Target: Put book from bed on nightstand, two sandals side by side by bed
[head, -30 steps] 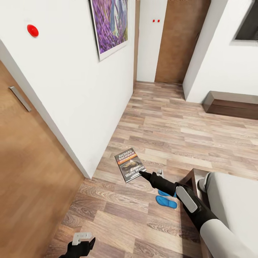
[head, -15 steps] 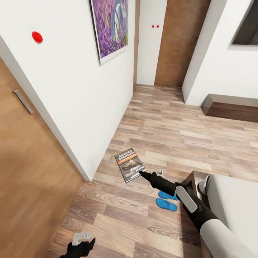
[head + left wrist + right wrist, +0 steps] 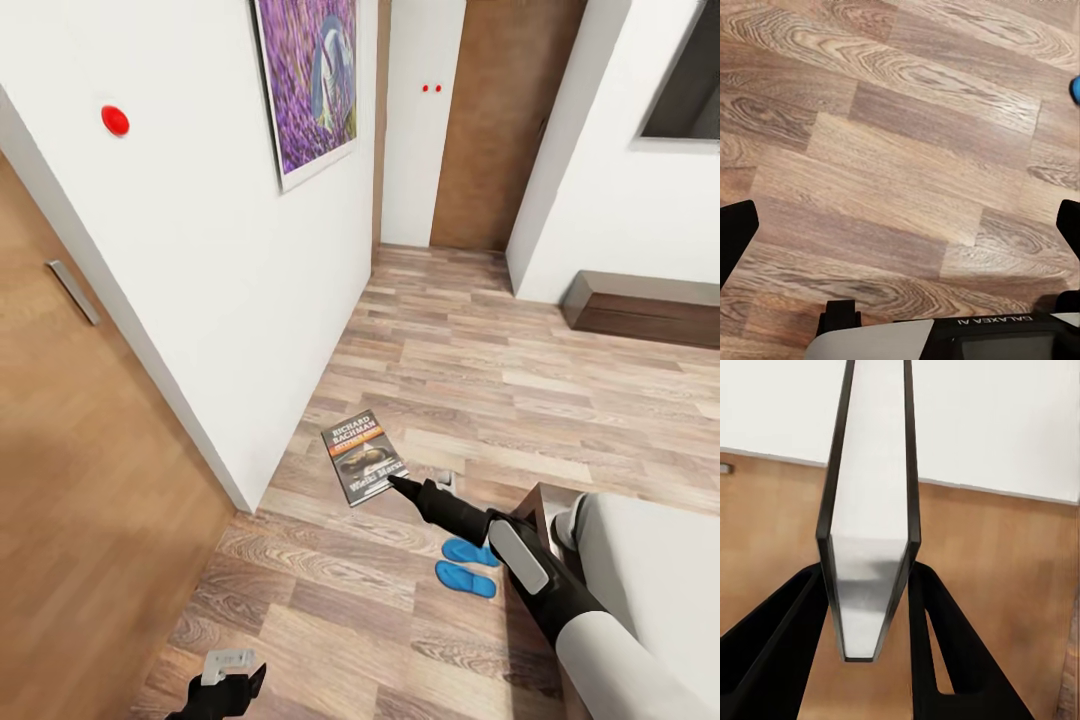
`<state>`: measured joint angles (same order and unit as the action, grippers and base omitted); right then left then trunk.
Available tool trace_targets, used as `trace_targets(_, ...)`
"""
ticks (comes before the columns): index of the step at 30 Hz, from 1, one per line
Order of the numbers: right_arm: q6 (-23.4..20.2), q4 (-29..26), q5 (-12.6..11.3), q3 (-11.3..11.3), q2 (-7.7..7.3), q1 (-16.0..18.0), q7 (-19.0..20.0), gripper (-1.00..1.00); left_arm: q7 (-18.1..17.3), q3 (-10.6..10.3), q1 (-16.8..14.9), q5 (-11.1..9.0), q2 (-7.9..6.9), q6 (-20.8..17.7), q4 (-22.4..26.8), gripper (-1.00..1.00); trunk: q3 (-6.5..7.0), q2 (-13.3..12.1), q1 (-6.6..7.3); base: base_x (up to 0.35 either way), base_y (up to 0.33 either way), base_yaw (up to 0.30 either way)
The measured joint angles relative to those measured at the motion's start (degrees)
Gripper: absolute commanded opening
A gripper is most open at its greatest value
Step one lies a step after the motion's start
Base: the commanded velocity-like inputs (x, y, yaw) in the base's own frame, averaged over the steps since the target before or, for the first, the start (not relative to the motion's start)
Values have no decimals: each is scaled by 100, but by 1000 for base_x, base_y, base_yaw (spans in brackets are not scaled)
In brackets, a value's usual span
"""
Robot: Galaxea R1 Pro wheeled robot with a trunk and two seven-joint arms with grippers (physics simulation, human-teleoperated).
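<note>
The right arm reaches out long and low in front of the robot, over the wood floor [image 3: 480, 360]. Its right gripper [image 3: 393, 483] pinches one book [image 3: 364, 458] by the near edge, both fingers [image 3: 945, 645] pressed on its sides. The book hangs in the air, cover up, near the bed [image 3: 650, 560] corner. Two blue sandals [image 3: 466, 567] lie together on the floor just beside the bed. The left gripper [image 3: 900, 225] points down at bare floor, its fingers spread wide apart.
</note>
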<state>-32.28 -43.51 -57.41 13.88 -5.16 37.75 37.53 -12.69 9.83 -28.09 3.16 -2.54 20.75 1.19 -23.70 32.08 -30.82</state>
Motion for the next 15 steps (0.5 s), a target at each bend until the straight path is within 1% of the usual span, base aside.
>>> trace_targets(2, 246, 27, 91, -3, 1, 0, 1, -100, 1, 0, 0, 2, 0, 0, 1, 100, 18, 0, 0, 0, 0, 0)
trace_targets(4, 493, 150, 273, -4, 1, -1, 4, -100, 0, 2, 0, 2, 0, 0, 2, 100, 37, 0, 0, 0, 0, 0)
trace_targets(5, 584, 290, 369, -4, 1, -1, 4, -100, -1, 3, 0, 2, 0, 0, 2, 100, 46, 0, 0, 0, 0, 0)
trace_targets(7, 694, 752, 539, -6, -1, -2, 5, -100, -5, 6, 0, 3, 0, 0, 1, 100, 64, -1, 0, 0, 0, -19)
trace_targets(9, 715, 1115, 567, -17, -7, -1, 7, -100, -6, 5, 0, 3, 0, 0, -1, 100, 83, 0, 0, 0, 0, -56)
trace_targets(10, 748, 1393, 653, -14, -31, -2, 13, -100, -4, 4, 0, 2, 0, 0, 0, 100, 92, -1, 0, 0, 0, -74)
trace_targets(12, 738, 1589, 619, -26, -65, -3, 18, -100, -6, 6, 0, 1, 0, 0, -2, 100, 111, 0, 0, 0, 0, -82)
trace_targets(15, 753, 1932, 658, -17, -88, -8, 17, -100, -4, 7, 0, -2, 0, 0, 0, 100, 138, 0, 0, 0, 0, -82)
